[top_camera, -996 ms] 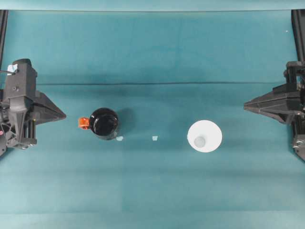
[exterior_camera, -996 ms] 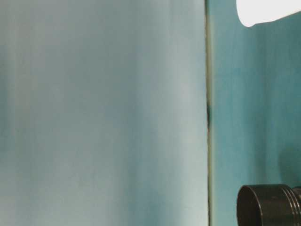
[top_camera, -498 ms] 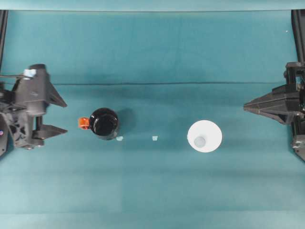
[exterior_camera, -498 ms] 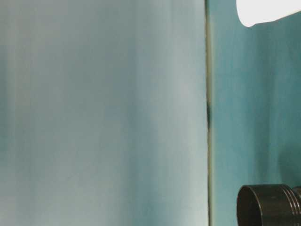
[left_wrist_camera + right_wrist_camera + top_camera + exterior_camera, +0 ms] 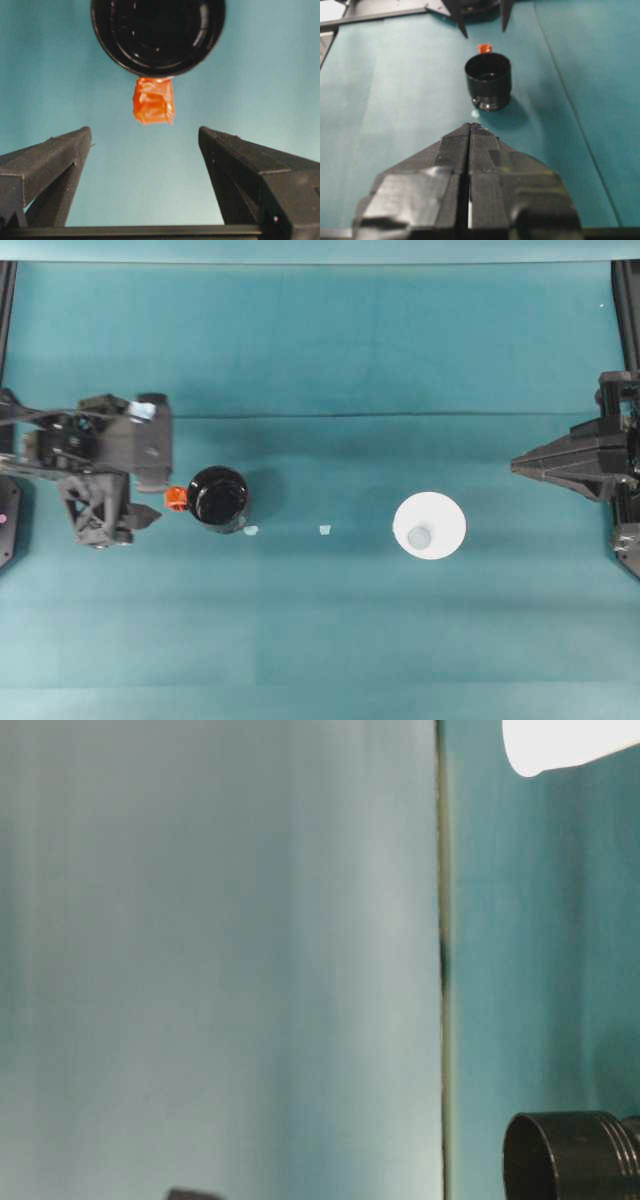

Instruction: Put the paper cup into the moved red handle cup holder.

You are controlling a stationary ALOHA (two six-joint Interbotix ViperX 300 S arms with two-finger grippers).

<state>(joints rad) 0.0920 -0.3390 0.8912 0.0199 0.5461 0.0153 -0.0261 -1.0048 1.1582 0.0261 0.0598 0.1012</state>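
With its fingers spread wide just short of the handle tab, the left gripper may nudge the red handle cup holder askew, while the paper cup waits well apart on the bench, the right gripper pressed together.

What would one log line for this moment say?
left hand: open, facing holder handle | right hand: shut, parked | paper cup: untouched

Glossy black red handle cup holder with red-orange tab, plain white paper cup, teal table cloth, black left gripper
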